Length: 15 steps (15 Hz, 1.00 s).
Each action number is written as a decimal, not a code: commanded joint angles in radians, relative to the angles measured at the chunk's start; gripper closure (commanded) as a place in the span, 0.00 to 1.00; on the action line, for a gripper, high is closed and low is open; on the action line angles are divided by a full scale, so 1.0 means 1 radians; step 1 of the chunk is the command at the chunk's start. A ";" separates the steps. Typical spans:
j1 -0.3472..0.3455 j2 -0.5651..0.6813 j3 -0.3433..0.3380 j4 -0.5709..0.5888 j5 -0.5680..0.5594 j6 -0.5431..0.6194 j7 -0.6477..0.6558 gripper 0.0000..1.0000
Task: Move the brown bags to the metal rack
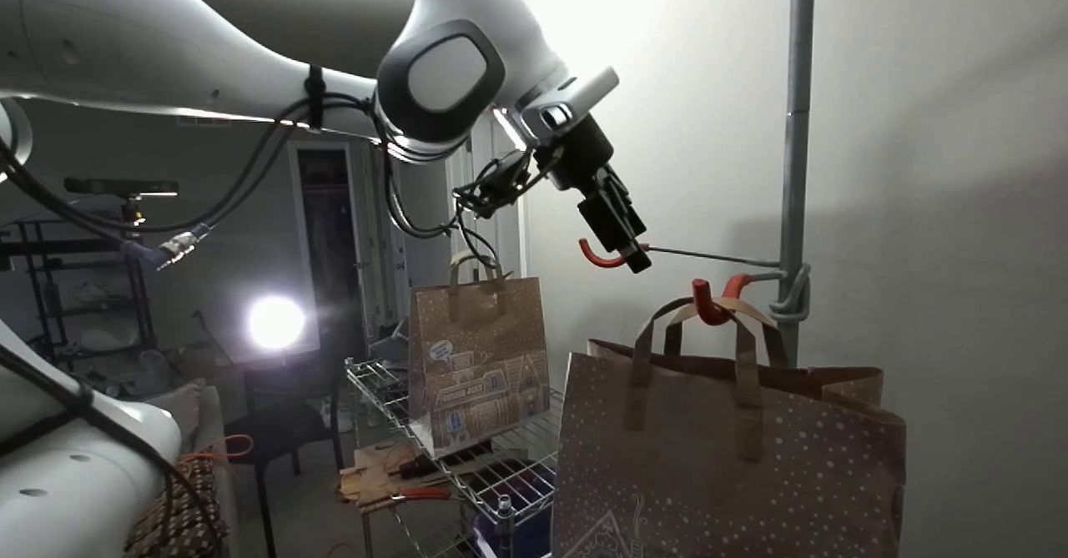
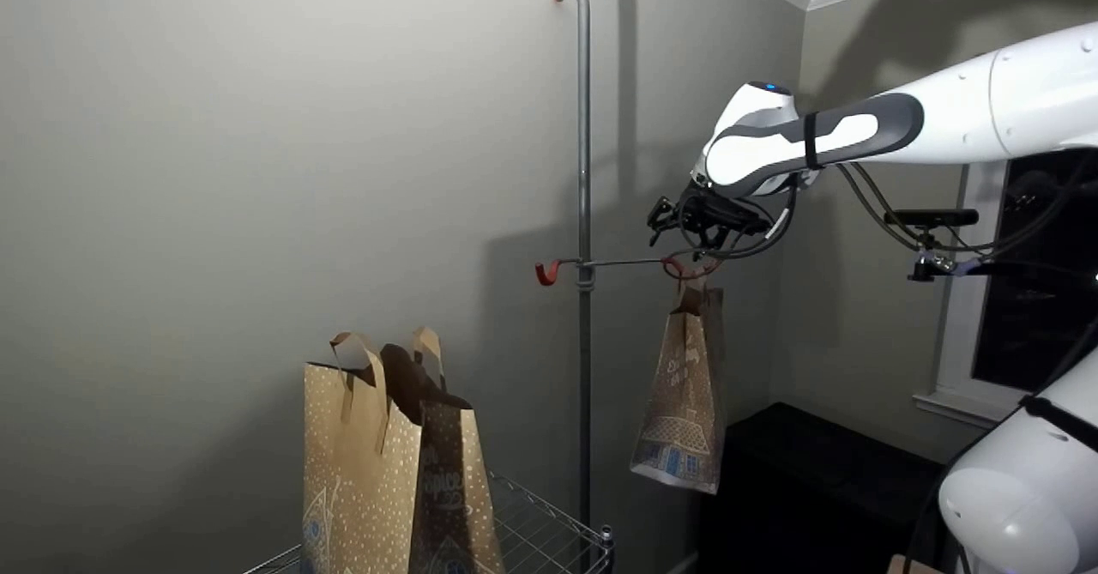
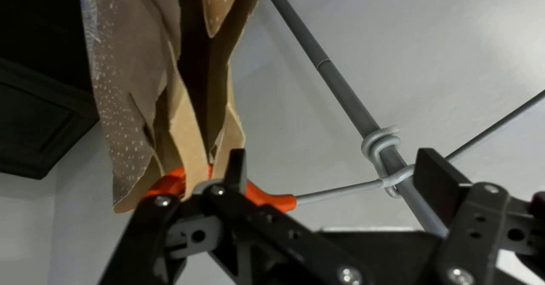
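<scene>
One brown bag (image 1: 492,366) stands upright on the wire shelf of the metal rack (image 1: 504,515); this bag (image 2: 360,462) and the rack (image 2: 606,540) also show in an exterior view. A second brown bag (image 1: 726,466) hangs by its handles from a red hook (image 1: 709,304); it hangs (image 2: 682,402) there too in an exterior view. My gripper (image 1: 636,249) is above that hook, pointing down at a slant. In the wrist view my gripper (image 3: 334,165) is open with its fingers wide apart and nothing held. The hanging bag (image 3: 127,84) is beyond the left finger; contact cannot be told.
A grey pole (image 2: 584,145) carries the hook arms, with a bare red hook (image 2: 546,274) on its other side. Cardboard pieces (image 1: 380,475) and a chair (image 1: 288,429) are behind the rack. A black piece of furniture (image 2: 815,471) stands below the hanging bag.
</scene>
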 commanded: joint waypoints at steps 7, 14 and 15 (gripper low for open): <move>-0.062 -0.013 -0.011 -0.072 -0.069 0.006 0.106 0.00; -0.130 0.086 -0.010 -0.080 -0.178 0.202 0.313 0.00; -0.133 0.093 -0.010 -0.078 -0.188 0.212 0.336 0.00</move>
